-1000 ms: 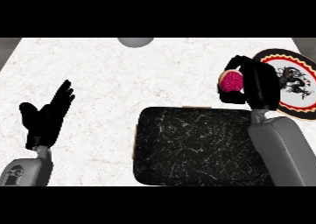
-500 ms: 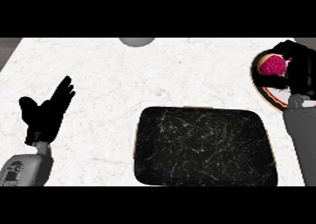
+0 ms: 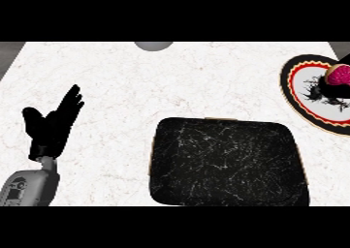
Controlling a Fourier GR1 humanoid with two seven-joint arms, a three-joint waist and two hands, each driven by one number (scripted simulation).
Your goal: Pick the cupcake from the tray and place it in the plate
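One step left: release. Cupcake [image 3: 342, 75] over plate [image 3: 300, 99], off tray [image 3: 228, 162]; right hand [image 3: 349, 60] barely visible at right edge, finger state indeterminable. Left hand [image 3: 52, 126] spread, resting at left.

Kitchen counter, seen from steeply above: pale marbled stone top [image 3: 170, 87] filling the view. Near its front edge, a dark veined tray [image 3: 228, 167], square with rounded corners. Far right, a round decorated plate [image 3: 299, 94], black and red rimmed, and on it a pink-topped cupcake [image 3: 342, 75]. Serving ware and food on stone, all domestic.
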